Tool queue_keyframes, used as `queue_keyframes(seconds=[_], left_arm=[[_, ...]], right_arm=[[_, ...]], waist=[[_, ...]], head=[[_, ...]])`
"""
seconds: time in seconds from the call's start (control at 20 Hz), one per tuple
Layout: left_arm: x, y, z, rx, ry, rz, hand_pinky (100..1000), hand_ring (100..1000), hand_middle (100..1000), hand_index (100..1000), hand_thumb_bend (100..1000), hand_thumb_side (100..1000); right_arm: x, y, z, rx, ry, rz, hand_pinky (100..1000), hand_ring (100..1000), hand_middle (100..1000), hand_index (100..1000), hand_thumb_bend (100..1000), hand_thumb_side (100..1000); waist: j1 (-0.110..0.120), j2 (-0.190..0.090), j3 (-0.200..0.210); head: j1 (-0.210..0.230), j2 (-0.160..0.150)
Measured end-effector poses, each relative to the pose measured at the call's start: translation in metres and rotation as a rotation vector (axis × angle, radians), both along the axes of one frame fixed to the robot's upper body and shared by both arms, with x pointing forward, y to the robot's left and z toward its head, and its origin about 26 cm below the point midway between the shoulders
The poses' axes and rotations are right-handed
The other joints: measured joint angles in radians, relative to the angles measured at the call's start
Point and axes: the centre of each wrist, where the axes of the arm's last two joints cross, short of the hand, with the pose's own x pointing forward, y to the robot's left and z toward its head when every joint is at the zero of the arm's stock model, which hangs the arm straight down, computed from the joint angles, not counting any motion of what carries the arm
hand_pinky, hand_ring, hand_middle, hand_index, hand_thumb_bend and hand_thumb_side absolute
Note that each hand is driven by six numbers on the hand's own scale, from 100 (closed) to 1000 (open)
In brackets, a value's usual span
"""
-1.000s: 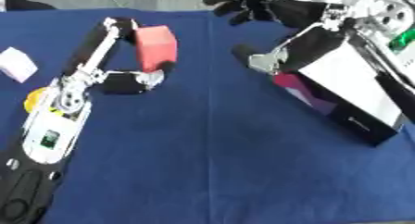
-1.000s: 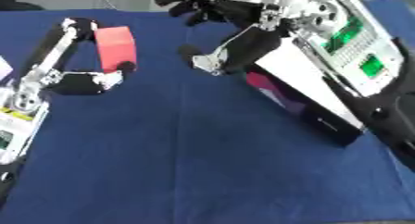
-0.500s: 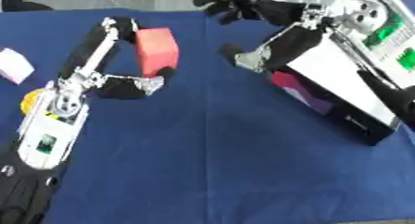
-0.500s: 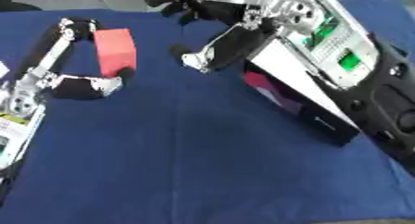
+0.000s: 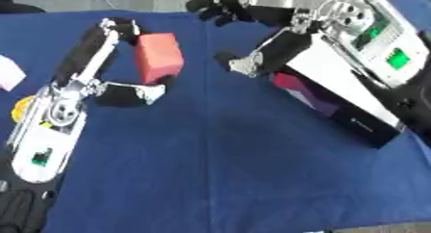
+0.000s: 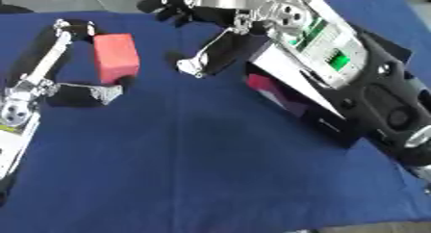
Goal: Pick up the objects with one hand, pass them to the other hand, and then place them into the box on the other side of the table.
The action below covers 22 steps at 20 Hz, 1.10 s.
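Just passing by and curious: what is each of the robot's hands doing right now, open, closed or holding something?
Left hand: shut on the red block, pinched between finger and thumb.
Right hand: open, fingers spread, holding nothing.

A red block (image 5: 159, 57), upright and slightly tilted, sits pinched in the left hand (image 5: 126, 90) above the blue worktop (image 5: 219, 155). A dark box (image 5: 336, 109) lies right, mostly hidden.

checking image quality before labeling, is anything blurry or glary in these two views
Left eye view: soft all over, the right hand smeared at the top, the red block with fuzzy edges. Right eye view: just as soft, green lights on the right arm blooming; even light, no hard shadows on the blue cloth.
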Motion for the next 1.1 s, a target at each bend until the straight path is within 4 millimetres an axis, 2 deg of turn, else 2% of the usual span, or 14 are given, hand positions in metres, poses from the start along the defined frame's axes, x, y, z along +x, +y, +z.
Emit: queue_keyframes(seconds=[0.55, 1.1], left_arm=[[0.007, -0.016, -0.003, -0.001, -0.010, 0.003, 663, 557, 452, 501, 100, 196], [0.009, -0.023, -0.005, -0.005, -0.016, -0.010, 662, 555, 451, 500, 100, 179]], right_arm=[[0.006, 0.005, -0.002, -0.032, -0.012, 0.013, 971, 1000, 1000, 1000, 100, 100], [0.015, 0.006, -0.008, -0.061, -0.014, -0.017, 976, 1000, 1000, 1000, 100, 100]], waist=[[0.000, 0.000, 0.007], [0.000, 0.000, 0.015]], head=[[-0.013, 0.000], [-0.027, 0.000]])
